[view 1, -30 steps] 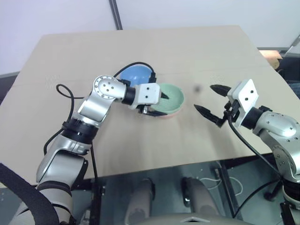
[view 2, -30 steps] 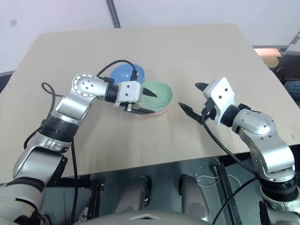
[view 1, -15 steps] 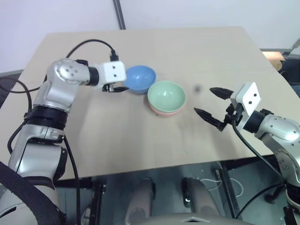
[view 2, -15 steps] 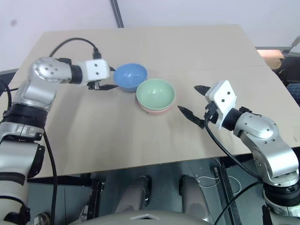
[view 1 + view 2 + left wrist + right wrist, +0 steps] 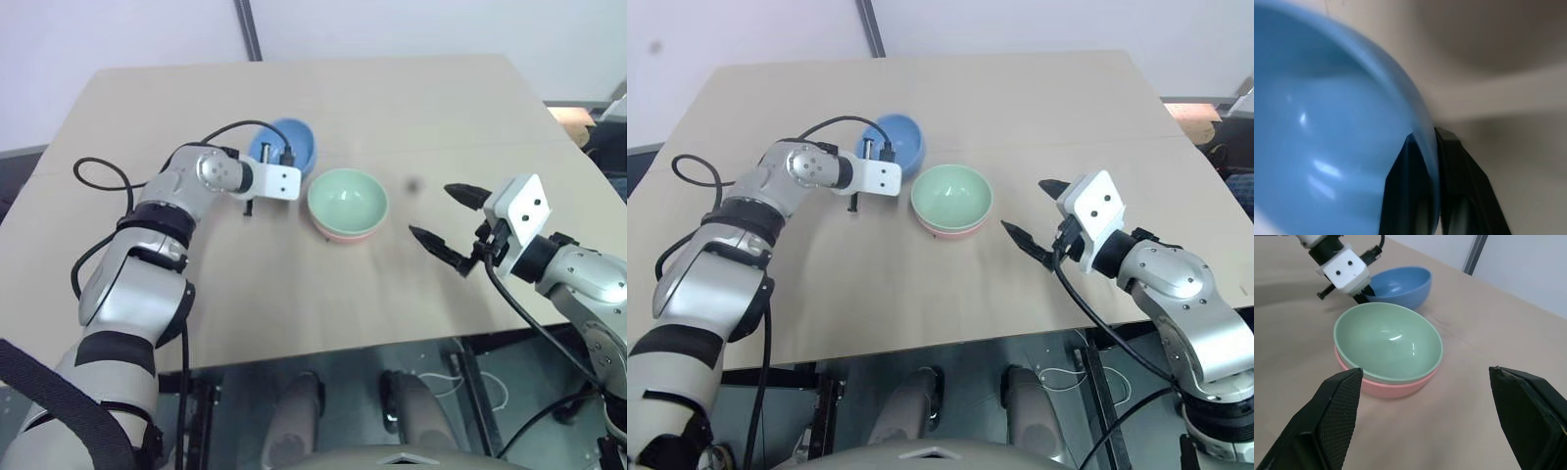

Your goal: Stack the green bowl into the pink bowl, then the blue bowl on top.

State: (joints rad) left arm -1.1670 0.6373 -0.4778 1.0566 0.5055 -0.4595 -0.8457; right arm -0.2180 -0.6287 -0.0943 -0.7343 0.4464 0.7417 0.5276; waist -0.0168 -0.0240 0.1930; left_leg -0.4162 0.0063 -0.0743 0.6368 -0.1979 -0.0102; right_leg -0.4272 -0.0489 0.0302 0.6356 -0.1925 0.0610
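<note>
**Left gripper pinched on the blue bowl's rim, green already nested in pink**

Left eye view: the blue bowl (image 5: 286,145) sat a little above and left of the frame's centre, on the tan table (image 5: 392,88). The left gripper (image 5: 278,163) reached in at its near rim, fingers narrowed onto the edge. Just right of it, the green bowl (image 5: 348,199) rested inside the pink bowl (image 5: 343,234), of which a salmon crescent showed beneath. The right gripper (image 5: 446,220) hung at right of centre, well apart from the bowls, fingers spread wide and empty.

Right eye view: the same layout. Blue bowl and nested pair stood close together, and I could not tell whether they touched.

Left wrist view: the two black fingers (image 5: 1458,191) closed on the blue bowl's thin wall, one inside and one outside, the rim running between them. The wall looked glossy, with bright highlights on it.

Right wrist view: the green bowl sat squarely in the pink one at centre frame, the blue bowl beyond it at upper left with the left gripper at its rim.

My judgement: these looked like light, stiff, smooth plastic bowls, not fragile but slippery. A rim pinch seemed the sensible hold, since the round body offered nothing else to grip. With so narrow a bite the bowl might swing or slip, so a firm squeeze and a level carry seemed called for.
</note>
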